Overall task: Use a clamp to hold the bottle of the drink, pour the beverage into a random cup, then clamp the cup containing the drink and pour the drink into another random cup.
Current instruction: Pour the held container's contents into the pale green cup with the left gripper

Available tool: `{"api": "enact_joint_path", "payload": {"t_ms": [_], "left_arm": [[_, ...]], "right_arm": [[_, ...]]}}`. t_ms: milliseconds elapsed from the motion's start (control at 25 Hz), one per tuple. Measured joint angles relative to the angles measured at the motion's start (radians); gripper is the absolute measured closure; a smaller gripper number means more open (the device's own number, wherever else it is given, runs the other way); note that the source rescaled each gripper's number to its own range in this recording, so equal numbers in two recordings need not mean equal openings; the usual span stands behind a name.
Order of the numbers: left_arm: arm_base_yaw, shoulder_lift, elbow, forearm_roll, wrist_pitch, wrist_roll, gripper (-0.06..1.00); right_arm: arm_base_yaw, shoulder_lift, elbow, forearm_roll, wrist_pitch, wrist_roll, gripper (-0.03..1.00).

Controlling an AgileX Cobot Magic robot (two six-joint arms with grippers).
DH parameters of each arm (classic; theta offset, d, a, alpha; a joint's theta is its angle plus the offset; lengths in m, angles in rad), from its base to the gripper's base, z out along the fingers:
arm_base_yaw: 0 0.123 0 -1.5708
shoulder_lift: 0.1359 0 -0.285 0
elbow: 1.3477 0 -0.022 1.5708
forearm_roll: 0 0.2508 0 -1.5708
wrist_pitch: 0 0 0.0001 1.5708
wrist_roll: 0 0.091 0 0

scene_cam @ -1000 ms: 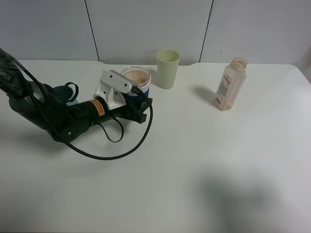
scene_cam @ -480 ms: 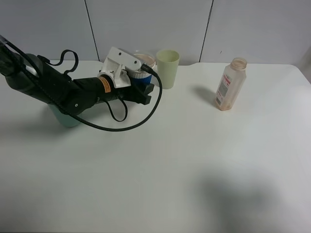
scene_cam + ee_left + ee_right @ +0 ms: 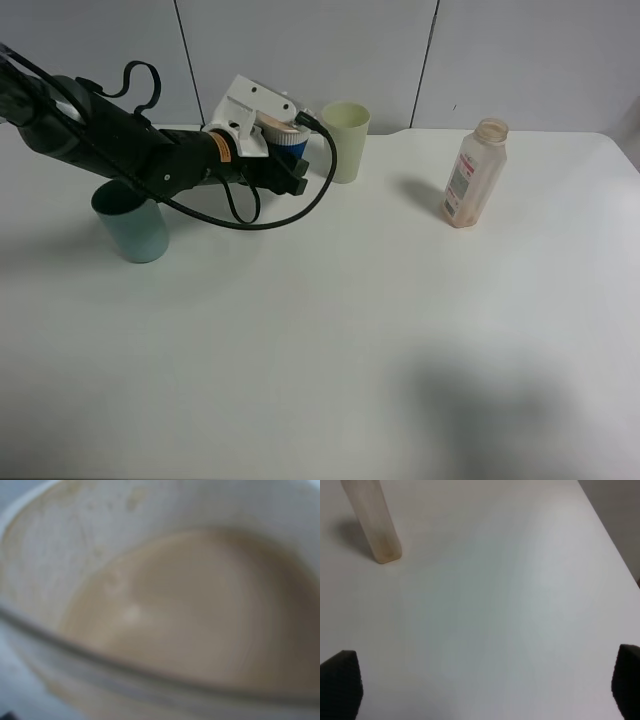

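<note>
My left gripper (image 3: 288, 168) is shut on a blue cup (image 3: 291, 148) with a white inside, holding it lifted and slightly tilted just left of the pale green cup (image 3: 345, 141). The left wrist view is filled by this cup's inside (image 3: 45, 555) and its beige drink (image 3: 200, 610). A teal cup (image 3: 132, 225) stands on the table at the left, below the arm. The open drink bottle (image 3: 473, 174), nearly empty, stands at the right and also shows in the right wrist view (image 3: 372, 522). My right gripper (image 3: 485, 682) is open, over bare table, apart from the bottle.
The white table (image 3: 350, 330) spreads to the front and right. A grey panelled wall (image 3: 300, 50) stands behind the cups. The left arm's black cable (image 3: 250, 222) loops down near the table surface.
My left arm has lifted the blue cup off the table and carried it up and back. The teal cup, hidden behind the arm before, now shows.
</note>
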Motion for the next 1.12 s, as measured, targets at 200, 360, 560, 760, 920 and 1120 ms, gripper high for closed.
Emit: {"api": "enact_joint_path", "payload": {"t_ms": [200, 360, 560, 760, 920, 1120], "left_arm": [[0.036, -0.006, -0.046, 0.001, 0.078, 0.040, 0.92], [0.059, -0.009, -0.102, 0.004, 0.145, 0.056, 0.92], [0.085, -0.010, -0.165, 0.032, 0.207, 0.063, 0.92], [0.110, -0.011, -0.219, 0.050, 0.280, 0.063, 0.92], [0.120, -0.009, -0.261, 0.046, 0.317, 0.090, 0.92], [0.121, -0.009, -0.312, 0.010, 0.370, 0.161, 0.92]], "right_arm": [[0.000, 0.000, 0.000, 0.000, 0.000, 0.000, -0.03], [0.000, 0.000, 0.000, 0.000, 0.000, 0.000, -0.03], [0.000, 0.000, 0.000, 0.000, 0.000, 0.000, -0.03], [0.000, 0.000, 0.000, 0.000, 0.000, 0.000, -0.03], [0.000, 0.000, 0.000, 0.000, 0.000, 0.000, -0.03], [0.000, 0.000, 0.000, 0.000, 0.000, 0.000, -0.03]]}}
